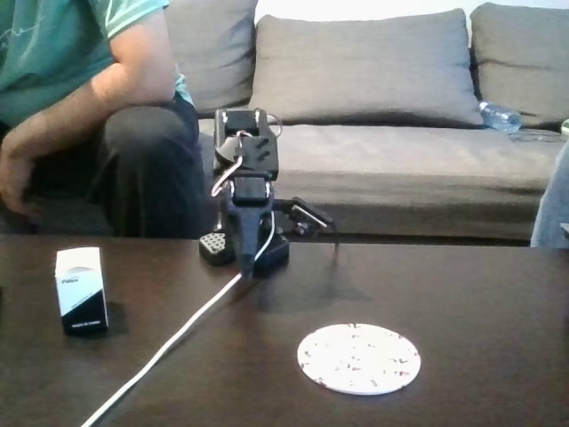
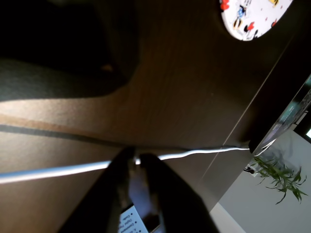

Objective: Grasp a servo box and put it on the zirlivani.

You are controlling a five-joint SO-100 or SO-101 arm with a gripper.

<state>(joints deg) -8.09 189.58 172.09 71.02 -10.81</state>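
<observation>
Fixed view, near to far: white cable (image 1: 169, 342) runs diagonally across the dark wood table (image 1: 480, 294) from the bottom edge up to the arm base. Zirlivani (image 1: 358, 358), flat round white disc w/ small speckles, lies front-right of centre. Servo box (image 1: 81, 290) stands upright at left, white top w/ black lower band, well apart from the disc and from the arm. Arm is folded over its base at the table's far edge, gripper (image 1: 246, 264) pointing down just above the tabletop near the cable. Wrist view: gripper (image 2: 137, 162) fingers nearly together, narrow gap, nothing held; cable crosses just past the tips, disc (image 2: 252, 17) at top right, potted plant (image 2: 282, 177) lower right. Behind: seated person (image 1: 80, 107) at left, grey sofa (image 1: 373, 107), plastic bottle (image 1: 500, 116) on it.
</observation>
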